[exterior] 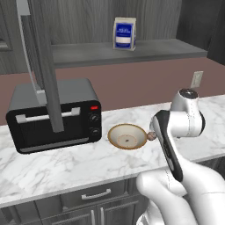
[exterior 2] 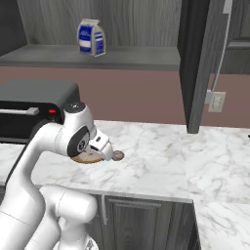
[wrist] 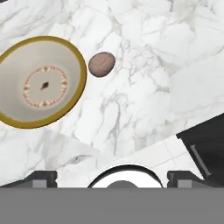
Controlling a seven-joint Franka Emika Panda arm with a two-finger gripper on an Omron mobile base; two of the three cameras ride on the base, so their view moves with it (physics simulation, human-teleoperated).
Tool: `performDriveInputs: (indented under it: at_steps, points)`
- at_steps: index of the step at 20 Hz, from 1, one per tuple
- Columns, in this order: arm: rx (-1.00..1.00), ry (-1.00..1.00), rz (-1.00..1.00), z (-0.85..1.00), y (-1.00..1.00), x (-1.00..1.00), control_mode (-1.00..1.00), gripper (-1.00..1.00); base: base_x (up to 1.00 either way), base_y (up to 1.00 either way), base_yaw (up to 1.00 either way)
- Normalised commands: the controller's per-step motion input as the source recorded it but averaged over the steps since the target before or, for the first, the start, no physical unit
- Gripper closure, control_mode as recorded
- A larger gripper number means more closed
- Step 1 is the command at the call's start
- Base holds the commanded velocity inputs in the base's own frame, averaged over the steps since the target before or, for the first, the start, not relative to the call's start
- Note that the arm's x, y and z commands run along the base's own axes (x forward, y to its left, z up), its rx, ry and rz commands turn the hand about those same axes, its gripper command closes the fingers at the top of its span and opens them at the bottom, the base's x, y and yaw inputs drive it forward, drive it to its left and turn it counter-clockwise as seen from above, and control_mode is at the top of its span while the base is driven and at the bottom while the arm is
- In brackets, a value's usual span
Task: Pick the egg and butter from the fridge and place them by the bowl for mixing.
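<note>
- Marble countertop carried everything; you had a hard surface under fragile goods.
- Tan bowl sat stiff and stable.
- Your gripper hovered above, jaws wide, holding nothing.
- Speckled egg lay just beside the bowl's rim: light, brittle, prone to rolling; you'd have pinched it gently across its middle.

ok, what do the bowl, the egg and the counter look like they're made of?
Bowl: looks like glazed ceramic, with a smooth pale inside, brownish-gold rim and a painted ring motif at the centre. Egg: matte brownish-pink shell, faintly mottled. Counter: white marble look with grey veining, polished; it could as well be a laminate print.
</note>
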Motion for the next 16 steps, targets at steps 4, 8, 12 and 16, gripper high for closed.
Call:
performDriveInputs:
  at_steps: [4,8,12,16]
  points:
    - [-0.14,-0.03,0.21,0.19,0.14,-0.49,-1.0,-1.0,0.0,0.0,0.0]
    - [-0.07,0.0,0.12,0.11,0.14,-0.41,-1.0,-1.0,0.0,0.0,0.0]
    - [-0.06,0.0,0.07,0.02,0.07,-0.31,-1.0,-1.0,0.0,0.0,0.0]
    - [0.0,0.0,0.0,0.0,0.01,-0.03,-1.0,-1.0,0.0,0.0,0.0]
